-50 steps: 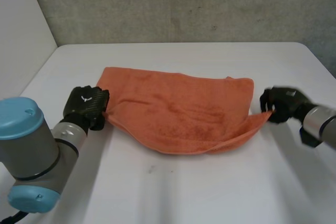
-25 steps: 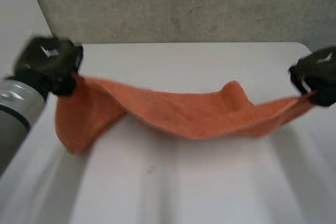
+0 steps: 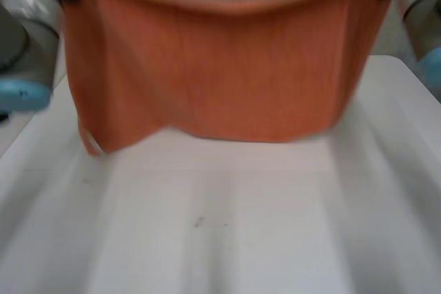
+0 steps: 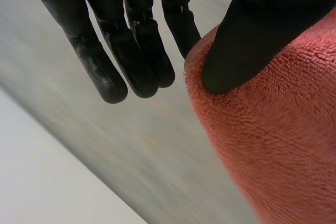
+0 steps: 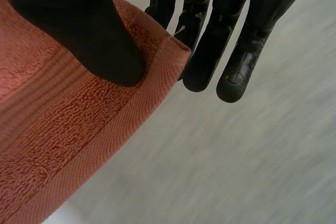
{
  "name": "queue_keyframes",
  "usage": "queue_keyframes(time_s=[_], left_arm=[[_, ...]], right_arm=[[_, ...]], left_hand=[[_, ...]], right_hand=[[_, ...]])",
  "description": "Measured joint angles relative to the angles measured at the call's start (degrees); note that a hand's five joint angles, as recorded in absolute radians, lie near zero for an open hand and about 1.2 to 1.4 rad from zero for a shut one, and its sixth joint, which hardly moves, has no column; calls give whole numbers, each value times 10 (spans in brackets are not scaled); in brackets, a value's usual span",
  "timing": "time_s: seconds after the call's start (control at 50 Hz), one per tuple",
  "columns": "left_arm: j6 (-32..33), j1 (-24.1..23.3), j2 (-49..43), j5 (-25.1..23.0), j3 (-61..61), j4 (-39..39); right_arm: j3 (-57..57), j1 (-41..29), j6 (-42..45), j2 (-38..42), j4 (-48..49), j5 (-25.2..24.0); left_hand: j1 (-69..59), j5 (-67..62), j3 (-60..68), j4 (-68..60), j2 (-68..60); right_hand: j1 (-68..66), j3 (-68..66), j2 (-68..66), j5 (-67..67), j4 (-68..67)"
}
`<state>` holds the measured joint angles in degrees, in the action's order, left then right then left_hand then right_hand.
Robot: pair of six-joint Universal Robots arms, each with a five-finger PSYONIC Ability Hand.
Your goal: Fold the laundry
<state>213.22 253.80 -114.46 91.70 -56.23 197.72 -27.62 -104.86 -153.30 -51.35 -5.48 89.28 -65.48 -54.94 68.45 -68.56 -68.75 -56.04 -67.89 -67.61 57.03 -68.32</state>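
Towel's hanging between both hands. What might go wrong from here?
1. The right hand pinches the towel right at its corner hem, and the left hand close to its edge; either pinch may slip and drop it.
2. Its lower edge hangs uneven, lower at the left; laid on the table so, the fold may come out crooked.

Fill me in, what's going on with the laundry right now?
The robot holds an orange towel up in the air, spread wide between its two hands. The left hand pinches one top corner between thumb and fingers, and the right hand pinches the other the same way. The towel hangs over the white table, not yet folded.
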Motion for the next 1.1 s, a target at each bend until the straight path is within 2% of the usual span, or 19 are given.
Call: queue_keyframes(time_s=[0.02, 0.06, 0.14, 0.18, 0.26, 0.42, 0.52, 0.62, 0.78, 0.88, 0.9, 0.92, 0.94, 0.96, 0.98, 1.06, 1.1], left_arm=[[-3, -1, 21, 4, -1, 49], [-6, -2, 42, 8, -13, 94], [-10, -4, 73, 14, -70, 143], [-11, -3, 83, 17, -121, 150], [-13, 1, 86, 18, -225, 144], [-14, 13, 44, 12, -373, 139], [-14, 15, -12, 10, -420, 141], [-10, 13, -50, 11, -451, 131], [-7, 13, 5, 12, -491, 90], [-7, 15, 77, 10, -520, 22], [-7, 15, 91, 8, -525, 0], [-7, 15, 100, 6, -528, -16], [-7, 16, 104, 4, -530, -25], [-7, 16, 108, 3, -531, -34], [-6, 16, 114, -3, -533, -50], [-6, 16, 119, -20, -534, -74], [-6, 17, 118, -33, -532, -80]], right_arm=[[-16, 1, -24, -25, 48, -2], [-53, 2, -44, -58, 95, -7], [-154, 4, -62, -120, 158, -26], [-249, 5, -64, -159, 190, -53], [-370, 5, -59, -187, 203, -101], [-504, 7, -46, -167, 179, -158], [-531, 8, -32, -116, 148, -161], [-536, 12, -5, -64, 74, -153], [-556, 43, 8, -78, 29, -146], [-587, 78, 11, -108, 30, -150], [-593, 84, 13, -112, 32, -151], [-596, 87, 15, -113, 33, -152], [-599, 90, 16, -114, 34, -152], [-600, 92, 17, -114, 34, -153], [-603, 96, 20, -115, 36, -153], [-606, 101, 25, -114, 37, -153], [-606, 103, 27, -113, 38, -153]], left_hand=[[0, 0, 0, 0, 0], [0, 0, 0, 0, 0], [0, 0, 0, 0, 0], [0, 0, 0, 0, 0], [0, 0, 0, 0, 0], [0, 0, 0, 0, 0], [0, 0, 0, 0, 0], [0, 0, 0, 0, 0], [0, 0, 0, 0, 0], [0, 0, 0, 0, 0], [44, 35, -55, 45, 55], [165, 138, -158, 160, 161], [221, 187, -220, 214, 225], [221, 187, -220, 214, 225], [309, 283, -310, 316, 319], [311, 290, -317, 323, 323], [336, 333, -362, 369, 372]], right_hand=[[0, 0, 0, 0, 0], [0, 0, 0, 0, 0], [0, 0, 0, 0, 0], [0, 0, 0, 1, 0], [0, -2, 0, 1, 0], [0, -2, 0, 1, 0], [0, -2, 0, 1, 0], [0, -2, 0, 1, 0], [0, -2, 0, 1, 0], [0, -2, 0, 1, 0], [0, -2, 0, 1, 0], [0, -2, 0, 1, 0], [0, -2, 0, 1, 0], [0, -2, 0, 1, 0], [0, -2, 0, 1, 0], [0, -2, 0, 1, 0], [0, -2, 0, 1, 0]])
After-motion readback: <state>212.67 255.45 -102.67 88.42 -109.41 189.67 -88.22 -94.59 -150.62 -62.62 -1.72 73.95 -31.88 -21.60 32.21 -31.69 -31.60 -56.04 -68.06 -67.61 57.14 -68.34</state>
